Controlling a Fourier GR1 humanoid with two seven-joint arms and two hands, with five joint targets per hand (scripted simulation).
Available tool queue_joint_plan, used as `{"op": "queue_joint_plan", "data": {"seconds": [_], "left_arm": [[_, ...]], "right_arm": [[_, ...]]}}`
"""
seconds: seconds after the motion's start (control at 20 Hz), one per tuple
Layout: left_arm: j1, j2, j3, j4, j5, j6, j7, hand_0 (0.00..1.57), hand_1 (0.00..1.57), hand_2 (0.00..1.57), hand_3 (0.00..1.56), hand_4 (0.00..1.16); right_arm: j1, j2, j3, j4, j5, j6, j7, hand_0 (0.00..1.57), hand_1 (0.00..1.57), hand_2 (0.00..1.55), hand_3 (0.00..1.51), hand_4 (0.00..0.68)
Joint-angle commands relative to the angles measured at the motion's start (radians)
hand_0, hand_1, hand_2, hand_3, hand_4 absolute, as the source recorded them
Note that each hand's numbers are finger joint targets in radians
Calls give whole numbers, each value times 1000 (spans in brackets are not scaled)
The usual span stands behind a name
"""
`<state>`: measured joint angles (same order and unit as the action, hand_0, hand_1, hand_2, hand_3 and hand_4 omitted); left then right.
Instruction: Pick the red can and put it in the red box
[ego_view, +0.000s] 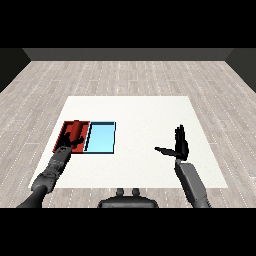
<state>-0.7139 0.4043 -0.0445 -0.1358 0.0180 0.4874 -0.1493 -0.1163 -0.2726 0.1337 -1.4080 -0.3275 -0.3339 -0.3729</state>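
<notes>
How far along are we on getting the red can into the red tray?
Nearly there, it seems. The left hand is over the red tray, beside the light blue tray, and a red shape that looks like the red can sits in the tray at the fingers. Whether the hand has let go I cannot tell. Left: release if needed and pull the arm back. The right hand is open above the table, holding nothing.

The white table (145, 110) carries a red tray (64, 131) and a light blue tray (101, 138).

bare test rm | white table (140, 110) | grey plank floor (125, 75) | dark walls (125, 54)
</notes>
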Motion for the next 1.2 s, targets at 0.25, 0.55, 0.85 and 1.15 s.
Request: {"op": "queue_joint_plan", "data": {"seconds": [0.25,0.55,0.85,1.15], "left_arm": [[13,35,50,104,32,-109,58,0,0,0,0,649],[5,71,31,102,7,-136,65,0,0,0,0,0],[23,76,108,5,77,-105,-118,0,0,0,0,0],[-8,44,192,-155,173,-262,-306,670,670,381,0,0]], "right_arm": [[-22,11,-35,28,-24,23,-13,0,0,0,0,0],[-23,13,-26,-14,-9,19,9,0,0,0,0,0],[-30,47,-40,0,-22,36,-43,0,0,0,0,0],[-3,39,-15,-15,-29,103,-55,0,0,0,0,0]]}}
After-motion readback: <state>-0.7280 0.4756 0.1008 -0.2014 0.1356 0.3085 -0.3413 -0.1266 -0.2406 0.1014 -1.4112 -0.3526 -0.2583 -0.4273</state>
